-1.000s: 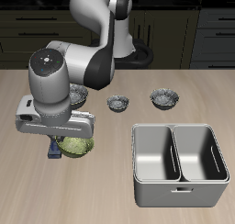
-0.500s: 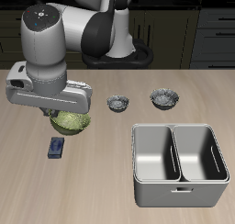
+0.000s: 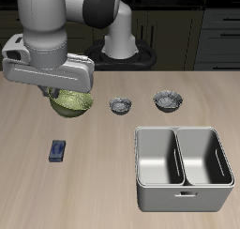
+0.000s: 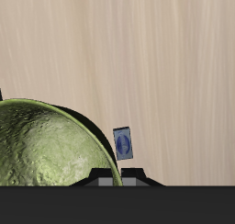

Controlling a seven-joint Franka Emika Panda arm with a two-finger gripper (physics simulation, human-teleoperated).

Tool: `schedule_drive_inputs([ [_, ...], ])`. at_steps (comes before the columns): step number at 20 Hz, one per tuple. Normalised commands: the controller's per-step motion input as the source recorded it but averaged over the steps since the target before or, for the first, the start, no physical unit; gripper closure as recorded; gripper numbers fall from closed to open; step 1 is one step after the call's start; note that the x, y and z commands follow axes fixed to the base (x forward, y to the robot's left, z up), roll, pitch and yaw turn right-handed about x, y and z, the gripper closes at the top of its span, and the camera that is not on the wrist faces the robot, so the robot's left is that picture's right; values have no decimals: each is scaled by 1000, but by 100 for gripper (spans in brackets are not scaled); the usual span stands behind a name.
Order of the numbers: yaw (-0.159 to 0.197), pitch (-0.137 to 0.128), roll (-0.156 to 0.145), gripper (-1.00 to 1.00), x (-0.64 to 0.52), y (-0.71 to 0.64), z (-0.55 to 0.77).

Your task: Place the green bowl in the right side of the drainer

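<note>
The green bowl [image 3: 72, 104] hangs in the air under my gripper [image 3: 58, 94], well above the tabletop. My gripper is shut on the bowl's rim, and the hand hides all but a dark fingertip in the exterior view. The wrist view shows the bowl's mottled yellow-green inside [image 4: 41, 150] close up, with the table far below. The drainer [image 3: 184, 167] is a grey two-compartment tub near the table's front edge, some way off from the bowl, and both compartments hold nothing.
Two small grey patterned bowls [image 3: 120, 105] [image 3: 168, 100] sit farther back, between the held bowl and the drainer. A small blue object [image 3: 57, 151] [image 4: 123, 142] lies on the table below the gripper.
My gripper has risen with the green bowl, lifting it off the table and away from the blue object, which stayed where it was.
</note>
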Motion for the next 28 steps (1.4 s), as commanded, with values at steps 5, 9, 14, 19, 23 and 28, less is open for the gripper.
schedule_drive_inputs([
  [5,7,-82,21,100,-154,131,506],
  [9,-9,-41,5,100,-61,122,278],
  [14,31,-33,11,100,88,123,32],
  [19,11,-24,0,100,109,72,-2],
  [23,38,-41,13,100,134,199,37],
  [28,0,3,30,100,170,315,8],
])
